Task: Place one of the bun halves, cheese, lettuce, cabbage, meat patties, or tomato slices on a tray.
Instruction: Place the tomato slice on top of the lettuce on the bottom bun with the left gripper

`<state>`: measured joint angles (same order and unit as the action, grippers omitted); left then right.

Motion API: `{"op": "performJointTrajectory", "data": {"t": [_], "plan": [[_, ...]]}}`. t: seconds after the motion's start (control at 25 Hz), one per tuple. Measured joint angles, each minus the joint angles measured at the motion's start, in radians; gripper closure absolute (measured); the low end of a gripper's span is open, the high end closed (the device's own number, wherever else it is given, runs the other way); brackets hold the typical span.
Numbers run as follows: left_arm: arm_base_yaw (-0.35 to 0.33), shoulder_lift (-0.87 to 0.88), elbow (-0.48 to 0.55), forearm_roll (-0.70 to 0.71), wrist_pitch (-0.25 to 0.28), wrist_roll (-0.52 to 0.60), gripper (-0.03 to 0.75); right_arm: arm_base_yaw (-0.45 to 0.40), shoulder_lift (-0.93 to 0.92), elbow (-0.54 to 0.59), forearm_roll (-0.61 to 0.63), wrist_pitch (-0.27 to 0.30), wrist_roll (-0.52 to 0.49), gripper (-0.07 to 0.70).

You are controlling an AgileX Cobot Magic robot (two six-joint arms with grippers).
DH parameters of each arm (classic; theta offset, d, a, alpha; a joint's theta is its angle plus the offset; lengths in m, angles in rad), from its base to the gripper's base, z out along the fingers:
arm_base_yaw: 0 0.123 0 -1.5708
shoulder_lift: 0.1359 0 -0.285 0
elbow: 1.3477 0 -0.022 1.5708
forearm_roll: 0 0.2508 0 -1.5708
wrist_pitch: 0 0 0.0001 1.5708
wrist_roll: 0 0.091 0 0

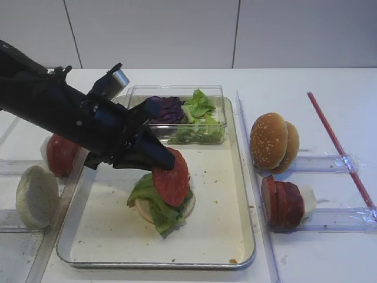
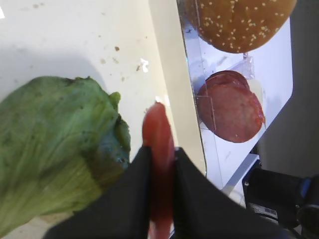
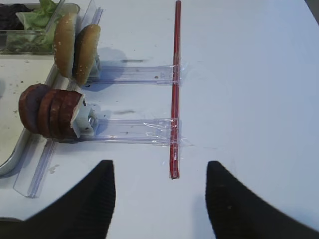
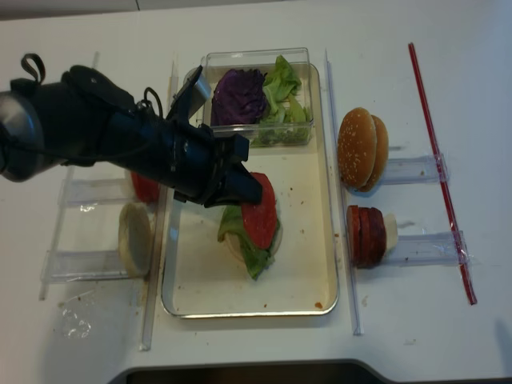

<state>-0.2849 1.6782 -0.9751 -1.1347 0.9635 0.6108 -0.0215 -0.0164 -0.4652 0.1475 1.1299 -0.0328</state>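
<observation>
My left gripper (image 1: 164, 157) is shut on a red tomato slice (image 1: 173, 178), gripping it by its upper edge. The slice hangs tilted over the middle of the metal tray (image 1: 241, 236), just above a lettuce leaf (image 1: 152, 200) that lies on a pale bun half (image 1: 186, 204). In the left wrist view the tomato slice (image 2: 158, 130) stands edge-on between the black fingers (image 2: 129, 189), with the lettuce leaf (image 2: 55, 144) to its left. Off to the right, my right gripper (image 3: 159, 169) is open over the bare white table, holding nothing.
A clear box (image 1: 177, 89) with purple cabbage (image 1: 167, 108) and lettuce (image 1: 200, 112) sits at the tray's far end. Sesame bun halves (image 1: 272, 142) and meat patties (image 1: 283, 202) stand in holders to the right. More tomato slices (image 1: 60, 155) and a pale bun half (image 1: 36, 196) stand to the left. A red strip (image 1: 339, 147) lies at the far right.
</observation>
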Motion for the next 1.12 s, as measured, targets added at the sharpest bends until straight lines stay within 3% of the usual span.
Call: {"op": "performJointTrajectory", "data": {"t": [1.12], "plan": [[0.0, 0.057, 0.0, 0.006, -0.018, 0.018, 0.666, 0.0, 0.0, 0.0, 0.0, 0.0, 0.003, 0.206]]}}
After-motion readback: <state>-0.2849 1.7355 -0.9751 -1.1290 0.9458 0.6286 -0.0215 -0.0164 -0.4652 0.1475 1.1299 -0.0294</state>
